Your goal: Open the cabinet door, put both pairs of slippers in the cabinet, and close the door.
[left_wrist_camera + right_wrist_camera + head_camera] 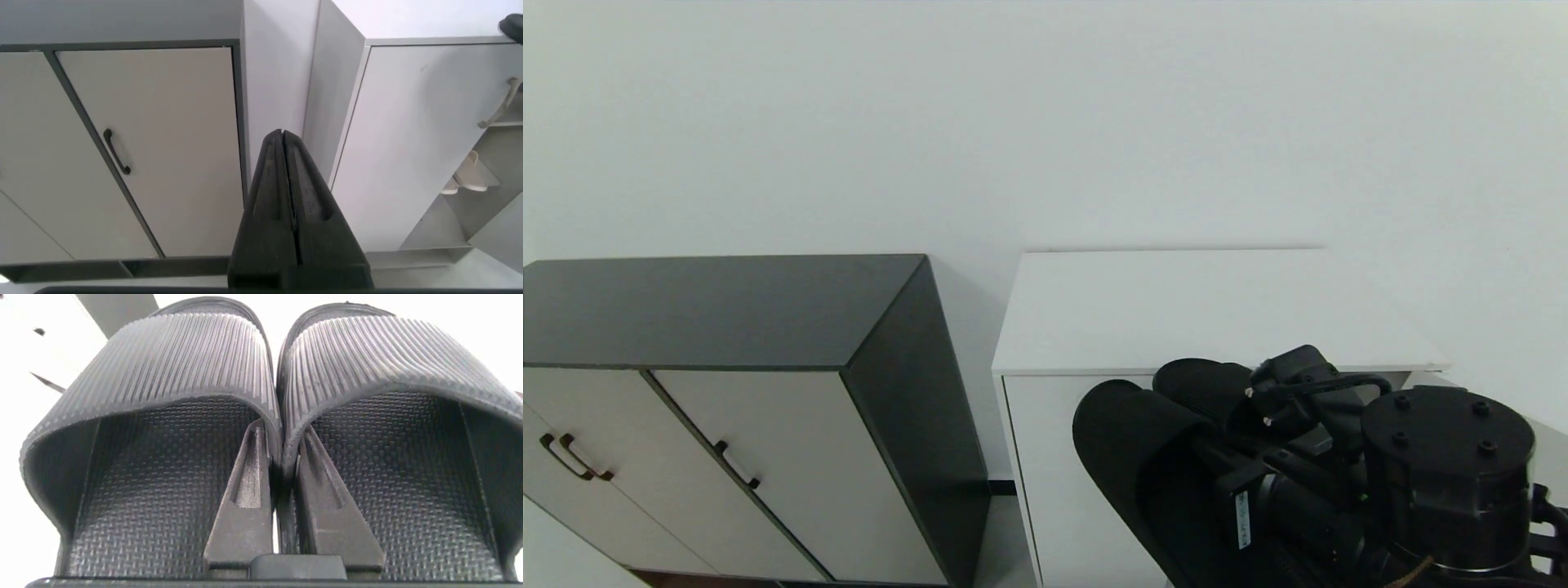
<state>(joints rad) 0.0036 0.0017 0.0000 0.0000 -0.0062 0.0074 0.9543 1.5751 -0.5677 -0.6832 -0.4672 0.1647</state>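
Right fingers (243, 498) astride slippers (163, 367), toes forward

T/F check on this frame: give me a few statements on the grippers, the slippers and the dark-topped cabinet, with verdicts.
1. The right gripper holds the pair of black slippers. True.
2. The left gripper has its jaws open. False: the jaws are shut with nothing between them.
3. All three visible doors of the dark-topped cabinet are closed. True.
4. The black slippers rest on top of the white cabinet. False: they are held up in front of it.
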